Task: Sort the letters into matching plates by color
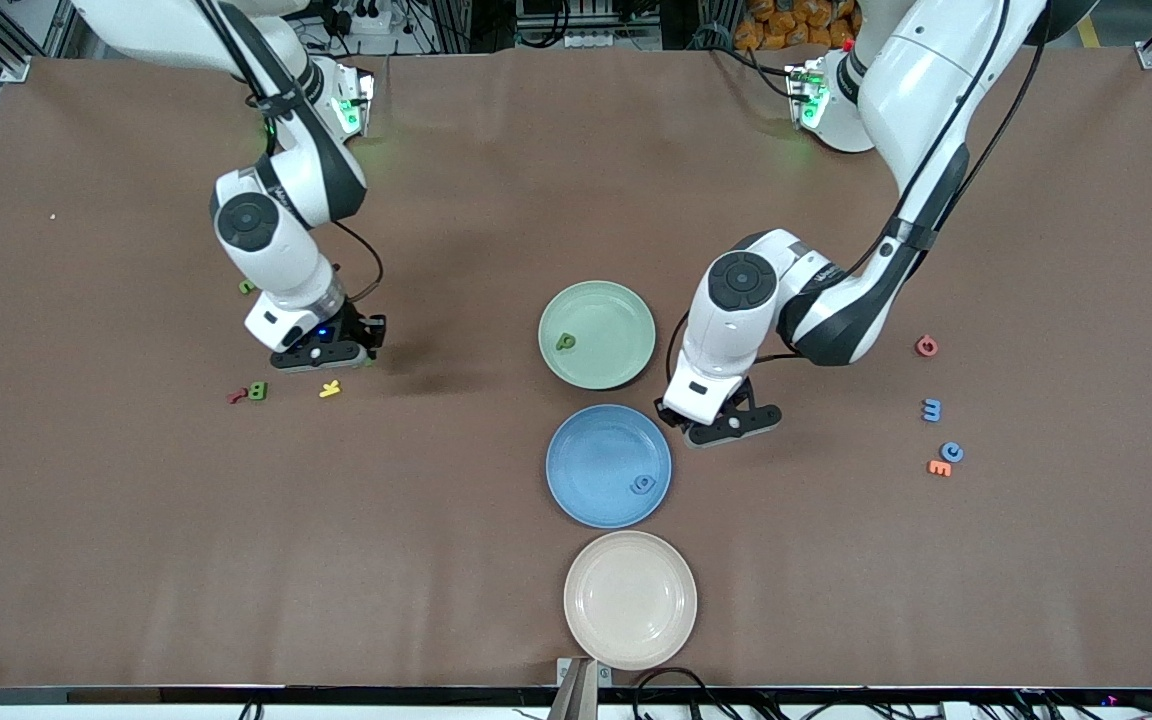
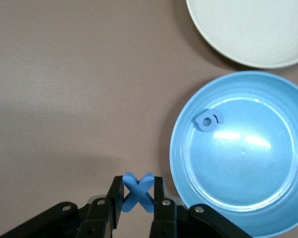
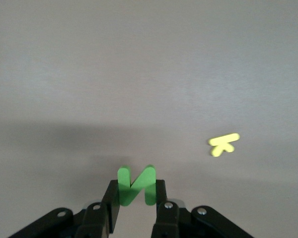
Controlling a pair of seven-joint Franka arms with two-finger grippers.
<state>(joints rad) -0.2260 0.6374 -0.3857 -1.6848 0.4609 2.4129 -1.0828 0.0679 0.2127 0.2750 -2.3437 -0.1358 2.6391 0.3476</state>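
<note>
Wrist-only: blue X (image 2: 137,191) — green N (image 3: 135,185)

Brown table (image 1: 116,520), cluttered lab edge

Legible as shapes only: blue toy X (image 2: 137,191), green toy N (image 3: 135,184), yellow toy K (image 3: 223,144), orange toy E (image 1: 939,468). No printed labels.

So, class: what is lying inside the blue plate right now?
One small blue letter lies inside the blue plate, near its rim. The rest of the bowl shows bare. The left claw, beside the plate, grips a blue X and hides a little of the rim.
</note>
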